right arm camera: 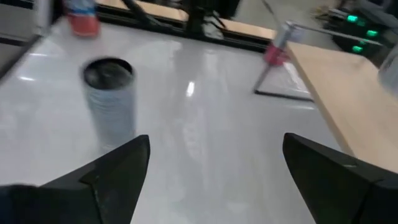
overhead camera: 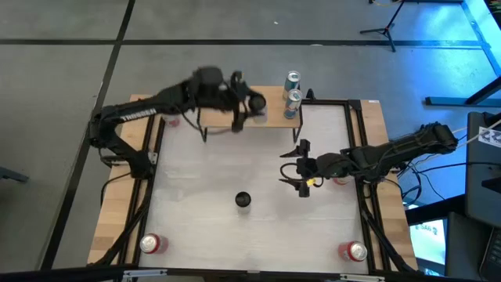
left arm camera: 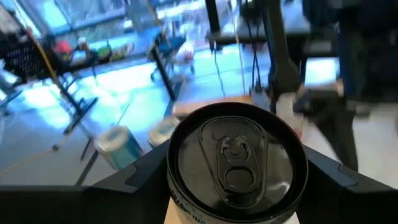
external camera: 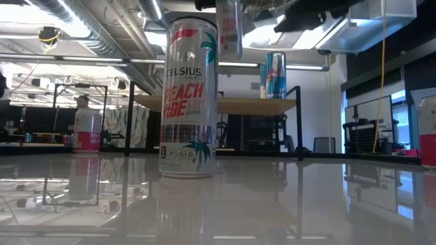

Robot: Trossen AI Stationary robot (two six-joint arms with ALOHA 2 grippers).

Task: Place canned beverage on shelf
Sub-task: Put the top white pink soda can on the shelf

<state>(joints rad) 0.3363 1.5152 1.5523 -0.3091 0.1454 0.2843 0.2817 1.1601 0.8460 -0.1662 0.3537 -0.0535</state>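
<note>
Left gripper [overhead camera: 255,104] with can [left arm camera: 236,163] over shelf [overhead camera: 274,111] edge.

This is a robotics lab or workshop. Two dark arms are fixed to a black metal frame [overhead camera: 356,149] around a white bench [overhead camera: 211,168] standing on a bare grey concrete floor [overhead camera: 63,78]. In the low view, exposed silver ducts [external camera: 75,20] and strip lights run under an open ceiling. A monitor [overhead camera: 429,235] glows at the right beside loose cables [overhead camera: 423,176], and a tripod stand [overhead camera: 383,27] stands on the floor at the far side.
</note>
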